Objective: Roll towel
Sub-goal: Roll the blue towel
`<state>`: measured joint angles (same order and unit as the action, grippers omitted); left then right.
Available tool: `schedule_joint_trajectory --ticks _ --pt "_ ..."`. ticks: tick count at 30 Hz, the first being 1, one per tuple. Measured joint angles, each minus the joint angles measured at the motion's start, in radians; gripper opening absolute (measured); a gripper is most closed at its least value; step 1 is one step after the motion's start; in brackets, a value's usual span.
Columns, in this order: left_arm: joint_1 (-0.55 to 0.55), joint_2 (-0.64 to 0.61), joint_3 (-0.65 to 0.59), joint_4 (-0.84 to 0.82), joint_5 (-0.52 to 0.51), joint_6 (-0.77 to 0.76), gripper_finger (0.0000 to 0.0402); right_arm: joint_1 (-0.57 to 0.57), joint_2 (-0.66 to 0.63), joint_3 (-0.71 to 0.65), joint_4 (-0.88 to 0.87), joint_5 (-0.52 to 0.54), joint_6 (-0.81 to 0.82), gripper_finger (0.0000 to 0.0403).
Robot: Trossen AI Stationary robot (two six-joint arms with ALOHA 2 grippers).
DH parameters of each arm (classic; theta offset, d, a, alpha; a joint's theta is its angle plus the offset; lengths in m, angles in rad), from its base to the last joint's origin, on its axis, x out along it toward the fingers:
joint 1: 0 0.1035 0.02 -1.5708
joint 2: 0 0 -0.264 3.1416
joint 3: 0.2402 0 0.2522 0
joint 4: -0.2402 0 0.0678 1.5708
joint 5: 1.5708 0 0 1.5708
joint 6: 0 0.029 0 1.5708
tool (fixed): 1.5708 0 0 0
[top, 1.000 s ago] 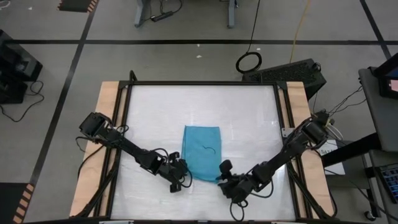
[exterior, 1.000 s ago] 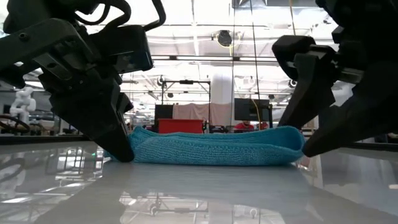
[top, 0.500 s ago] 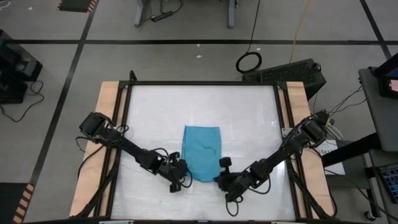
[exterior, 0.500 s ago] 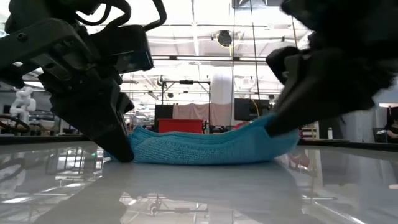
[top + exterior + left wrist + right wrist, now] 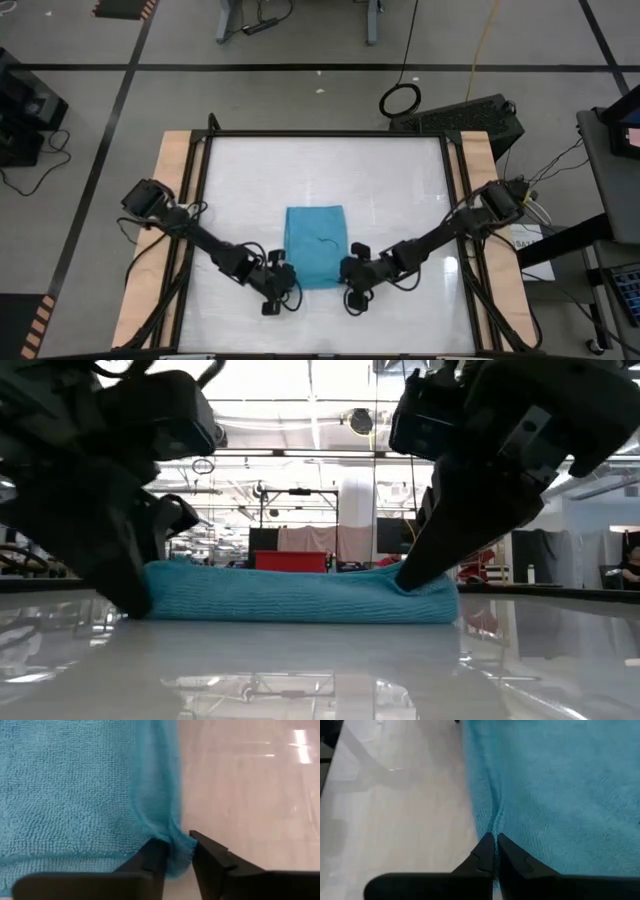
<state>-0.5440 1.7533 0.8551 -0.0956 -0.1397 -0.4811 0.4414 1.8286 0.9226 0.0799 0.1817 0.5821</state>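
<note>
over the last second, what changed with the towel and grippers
The right gripper shut on the towel's near right corner. Both arms pulled inward and the towel shifted left, its near edge now bunched shorter. The left gripper stayed pinching the near left corner.

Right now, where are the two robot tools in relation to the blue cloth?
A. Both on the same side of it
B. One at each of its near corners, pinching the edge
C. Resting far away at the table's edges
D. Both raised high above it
B: the left tool and right tool each pinch a near corner of the towel.
</note>
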Motion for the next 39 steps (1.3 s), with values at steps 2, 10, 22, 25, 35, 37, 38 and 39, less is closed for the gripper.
schedule_joint_trajectory --ticks 2,10,22,25,35,37,38,39 --pt "-0.01 -0.009 0.0 -0.006 -0.002 0.012 0.0116 -0.014 0.0 0.0 -0.001 -0.017 0.008 0.0001" --pt "-0.035 -0.061 0.0 -0.008 -0.048 0.097 0.0164 -0.084 0.002 0.0 -0.007 -0.13 0.02 0.0" --pt "-0.064 -0.174 0.001 -0.203 -0.135 0.106 0.0169 -0.134 0.002 0.0 -0.03 -0.185 0.02 0.0" --pt "-0.087 -0.2 0.01 -0.172 -0.185 0.169 0.0169 -0.138 0.002 0.0 -0.031 -0.186 0.024 0.0" --pt "-0.103 -0.127 0.024 0.12 -0.213 0.468 0.0169 -0.139 0.002 -0.001 -0.032 -0.185 0.035 0.0" --pt "-0.085 -0.101 0.024 0.117 -0.198 0.486 0.0169 -0.139 0.003 -0.001 -0.032 -0.185 0.036 0.0" --pt "-0.077 -0.088 0.024 0.117 -0.186 0.491 0.0169 -0.139 0.003 -0.001 -0.032 -0.185 0.038 0.0" --pt "-0.069 -0.076 0.024 0.121 -0.171 0.499 0.0169 -0.139 0.003 -0.001 -0.032 -0.185 0.039 0.0"
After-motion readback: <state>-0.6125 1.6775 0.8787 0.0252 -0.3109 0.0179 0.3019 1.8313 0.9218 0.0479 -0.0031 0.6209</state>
